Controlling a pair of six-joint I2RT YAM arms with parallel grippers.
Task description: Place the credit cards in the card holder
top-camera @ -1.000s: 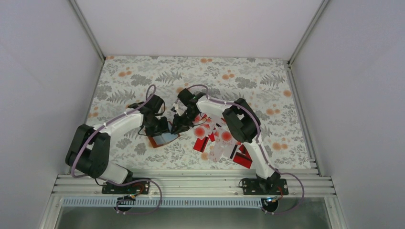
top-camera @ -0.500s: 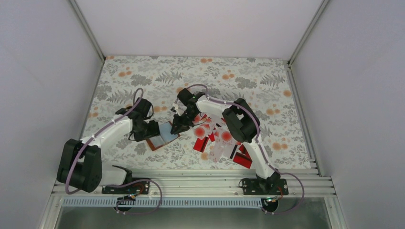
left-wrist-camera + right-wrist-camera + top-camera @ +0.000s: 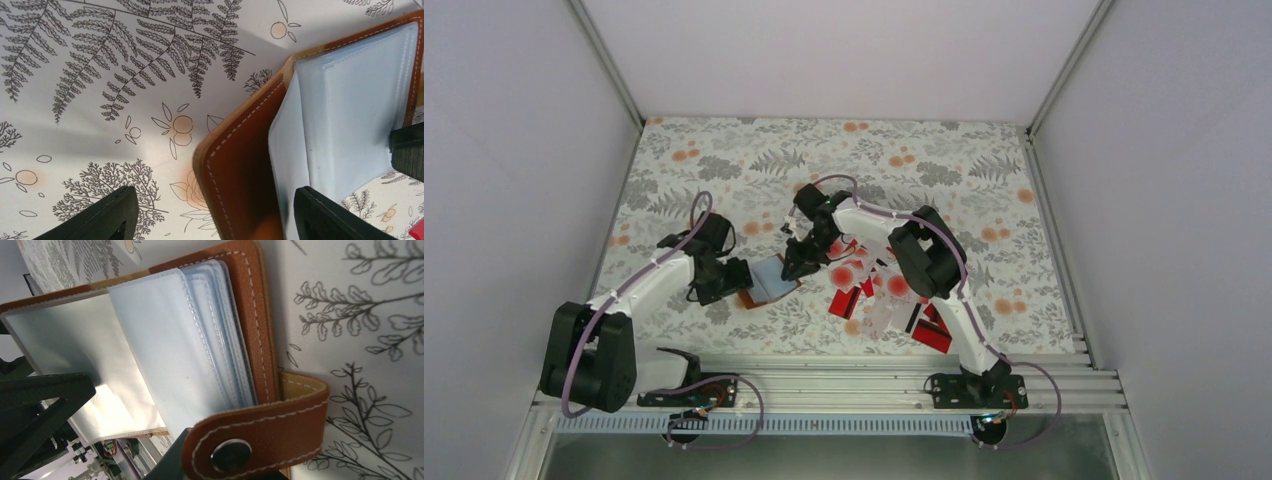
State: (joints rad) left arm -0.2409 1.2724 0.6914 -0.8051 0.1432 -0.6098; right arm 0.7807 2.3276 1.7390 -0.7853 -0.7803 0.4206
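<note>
Near the middle of the table [image 3: 984, 180], the card holder [image 3: 771, 284] lies spread open, its brown cover underneath and its pale blue-grey pockets [image 3: 350, 110] facing up. Just to the left of the holder, the left jaws stand wide apart, low over the table. One black finger [image 3: 102, 217] sits over the fern print and the other [image 3: 340, 220] at the edge of the pockets. The holder's stitched brown corner lies in the gap between them, gripped by neither.

At the holder's opposite edge, on its far right side, the right jaws meet it. Seen from the right wrist, the snap strap [image 3: 270, 430] with its metal stud [image 3: 231, 455] curls up close to the camera and covers nearly all of those jaws. Only a dark sliver of finger [image 3: 170, 465] shows beside the strap, so I cannot tell whether they are closed on it or merely against it. On that side several clear leaves [image 3: 210, 340] fan up from the holder's spine.

To the right of the holder, the credit cards [image 3: 879, 290] lie in a loose, overlapping heap on the table, solid red ones mixed with white ones bearing red blotches. The right arm's forearm [image 3: 864, 222] crosses above the heap's far edge.
</note>
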